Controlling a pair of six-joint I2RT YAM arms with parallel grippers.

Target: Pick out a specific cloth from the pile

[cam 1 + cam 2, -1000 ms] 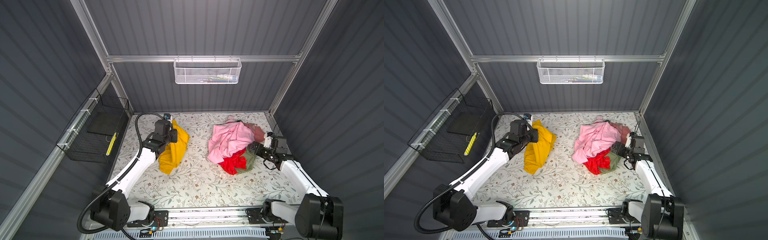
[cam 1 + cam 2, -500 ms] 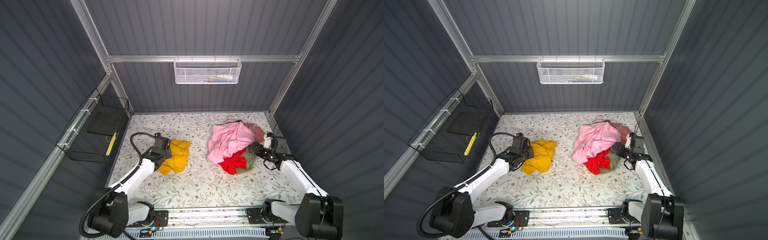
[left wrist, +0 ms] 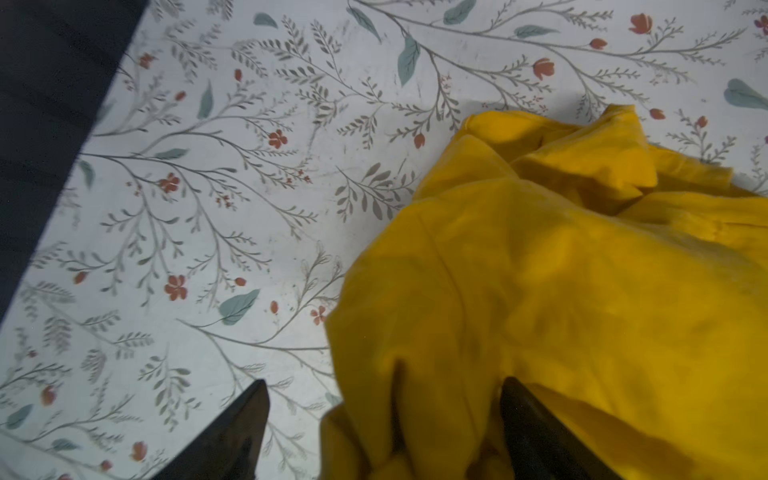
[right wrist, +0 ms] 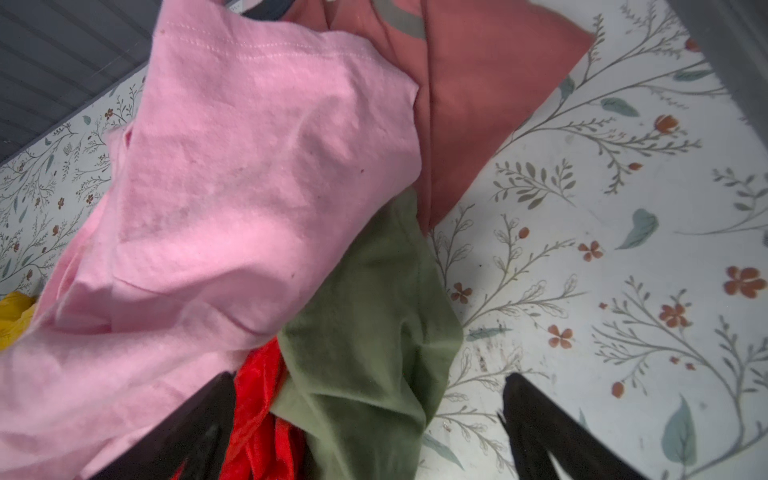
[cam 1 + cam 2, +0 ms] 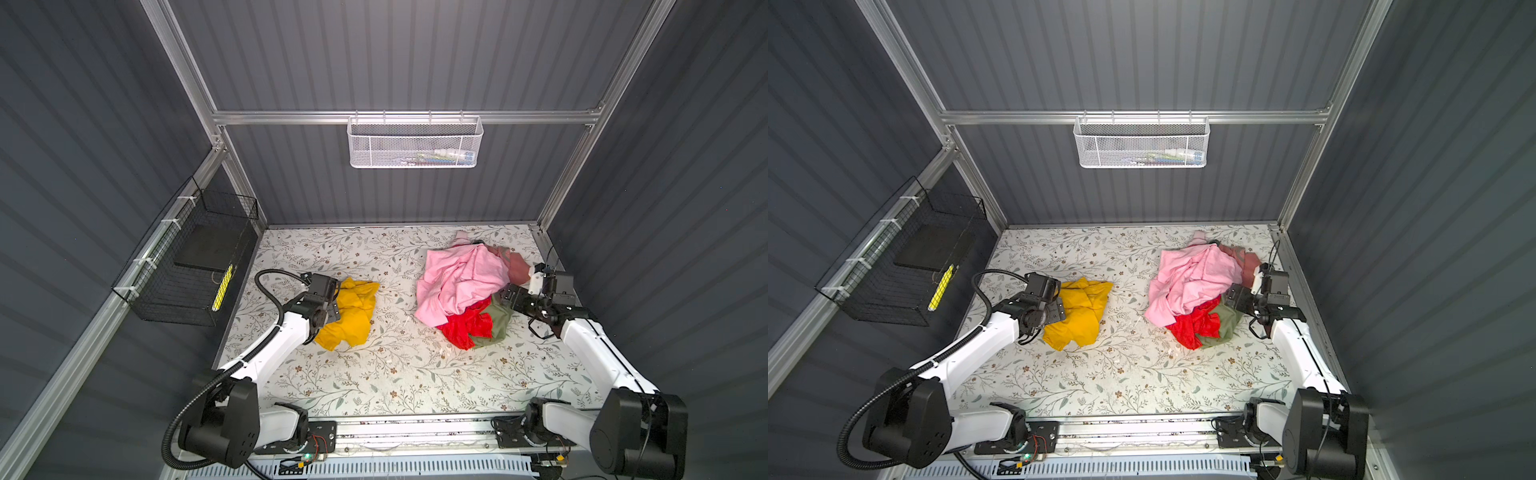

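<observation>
Bench (image 5: 374, 374) w/ white floral cover: grey twigs, teal leaves, small rust-red flowers; faint scuffs show in the left wrist view. Grey ribbed walls (image 5: 374, 54) on three sides, alu posts at the back corners. White mesh basket (image 5: 415, 143) hangs on the back rail (image 5: 270, 117), above the bench, approx centre. A few small items (image 5: 444, 157) lie at its right end, too small to ID. Black wire basket (image 5: 187, 266) hangs on the left wall's rail. Inside it: dark flat slab (image 5: 205, 249) & a yellow stick (image 5: 222, 289), against the side nearest the bench.
</observation>
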